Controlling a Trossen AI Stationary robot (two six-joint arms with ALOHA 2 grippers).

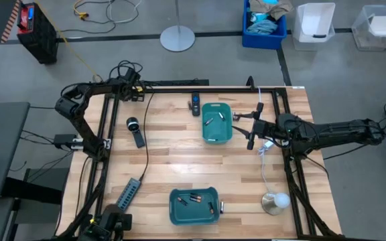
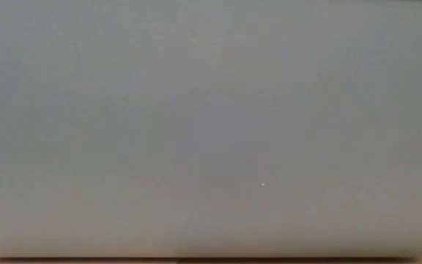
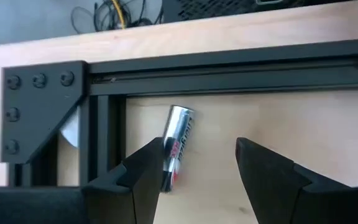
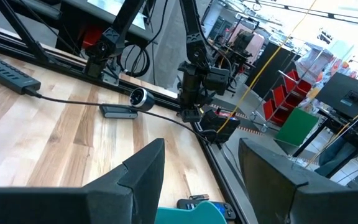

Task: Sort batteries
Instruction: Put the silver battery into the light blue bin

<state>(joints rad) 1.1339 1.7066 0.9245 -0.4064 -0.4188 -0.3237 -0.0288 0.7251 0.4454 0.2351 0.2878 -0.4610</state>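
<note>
My left gripper (image 1: 137,92) hangs at the table's far left corner, open. In the left wrist view its fingers (image 3: 201,149) stand on either side of a silvery battery (image 3: 178,144) lying on the wood beside the black frame rail. The battery's nearer end shows just beside one finger (image 3: 149,168). My right gripper (image 1: 252,132) is open and empty (image 4: 201,149), just right of the far teal bin (image 1: 216,137), which holds a few batteries (image 1: 210,121). A near teal bin (image 1: 179,213) holds more batteries (image 1: 194,198).
A black remote-like bar (image 1: 195,104) lies left of the far bin. A round-headed black device (image 1: 135,130), its cable, and a grey power strip (image 1: 129,193) lie on the table's left. A white lamp-like object (image 1: 275,201) stands near right. A grey surface (image 2: 211,132) fills the low view.
</note>
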